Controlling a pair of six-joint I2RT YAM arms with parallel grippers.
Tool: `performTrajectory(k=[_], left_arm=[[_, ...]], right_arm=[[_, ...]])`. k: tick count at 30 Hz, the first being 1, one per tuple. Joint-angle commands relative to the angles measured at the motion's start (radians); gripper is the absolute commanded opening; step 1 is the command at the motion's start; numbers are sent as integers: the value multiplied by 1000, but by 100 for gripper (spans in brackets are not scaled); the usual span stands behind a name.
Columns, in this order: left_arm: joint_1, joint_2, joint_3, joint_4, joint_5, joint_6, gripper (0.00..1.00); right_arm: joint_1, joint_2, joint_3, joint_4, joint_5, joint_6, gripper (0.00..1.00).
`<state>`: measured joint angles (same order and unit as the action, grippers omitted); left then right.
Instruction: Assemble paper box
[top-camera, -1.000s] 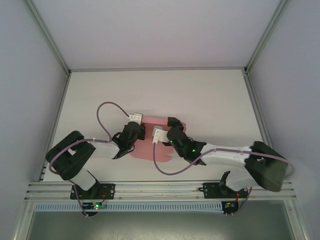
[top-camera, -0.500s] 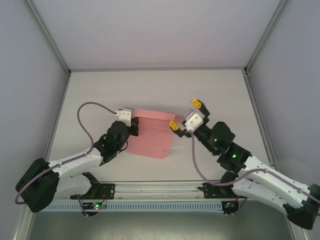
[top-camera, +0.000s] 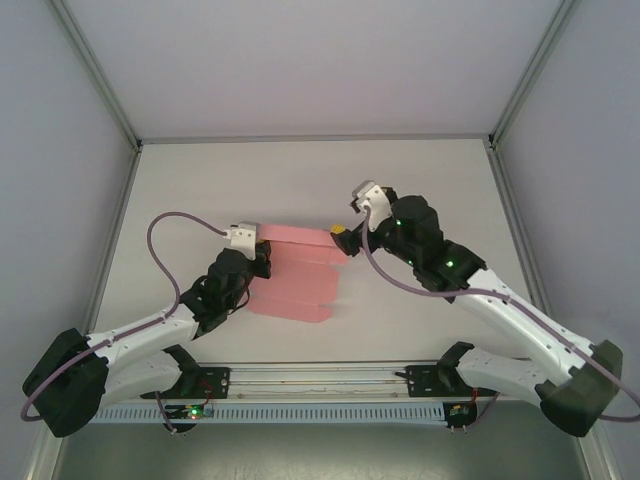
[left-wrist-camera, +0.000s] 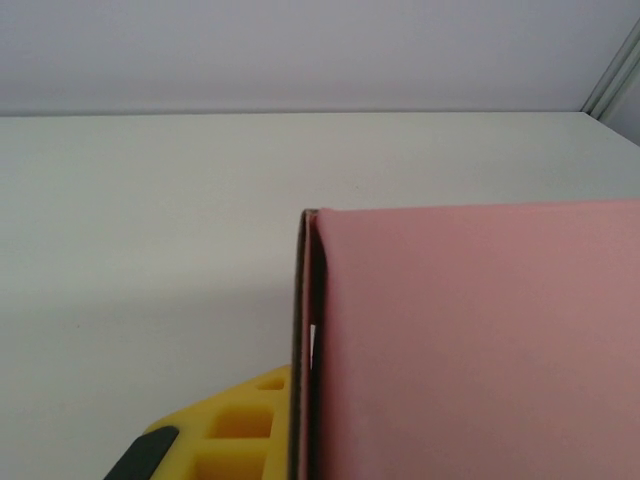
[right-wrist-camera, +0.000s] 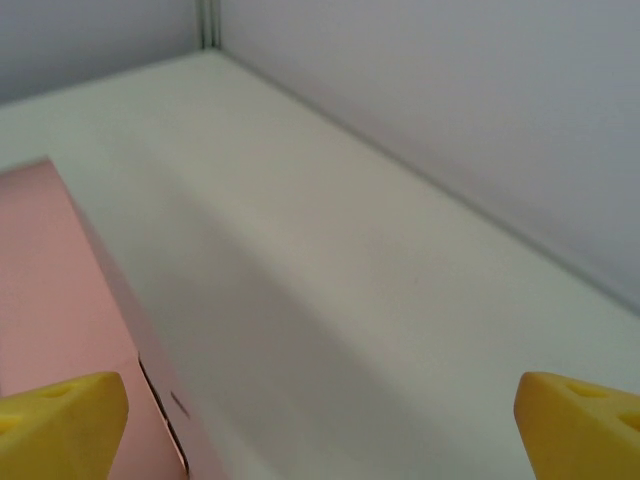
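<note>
Near the middle of the white tabletop (top-camera: 420, 180): the pink paper box (top-camera: 298, 278), lying as a partly folded card, not yet closed up, its creased panels stepping toward the near edge. At its far left corner, the left gripper (top-camera: 262, 252), clamped together on the card's edge. From the left wrist, a doubled pink edge pressed right against one yellow finger (left-wrist-camera: 235, 425). At the far right corner, the right gripper (top-camera: 348, 216), spread wide apart and holding nothing, one yellow fingertip (top-camera: 341, 229) just beside the card's corner; touching or not, impossible to tell. From the right wrist, both yellow fingertips (right-wrist-camera: 60, 425) low in the corners, pink card by one of them, bare tabletop under the gap.
</note>
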<state>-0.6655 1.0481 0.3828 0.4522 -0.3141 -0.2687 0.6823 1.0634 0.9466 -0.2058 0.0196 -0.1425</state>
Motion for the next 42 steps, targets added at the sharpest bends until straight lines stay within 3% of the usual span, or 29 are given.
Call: performTrajectory(k=[1,6,19,27,32,36,40,42], left_arm=[[10,-8,-8,-9,-47,-1,0],[10,16,-3,-13,-65,-2,0],[11,-10,-11,17,23,-17,0],[11,-7,-8,18,49,-54,0],[12,1,-12,78,49,-100,0],[11,3,1,85,120,-122,0],[11,11,4,79,125,-132,0],[12,5,4,66,112,-136,0]], right_arm=[[-13,26,53,-101,-22,18,98],[-17,53,43,-103,-127,-13,98],[-42,133,30,-67,-166,-38,98],[-50,104,-72,218,-328,-3,99],[-52,124,-79,291,-409,17,98],[-52,120,-112,409,-322,66,98],[-58,130,-249,771,-123,256,98],[-66,138,-274,821,-83,280,98]])
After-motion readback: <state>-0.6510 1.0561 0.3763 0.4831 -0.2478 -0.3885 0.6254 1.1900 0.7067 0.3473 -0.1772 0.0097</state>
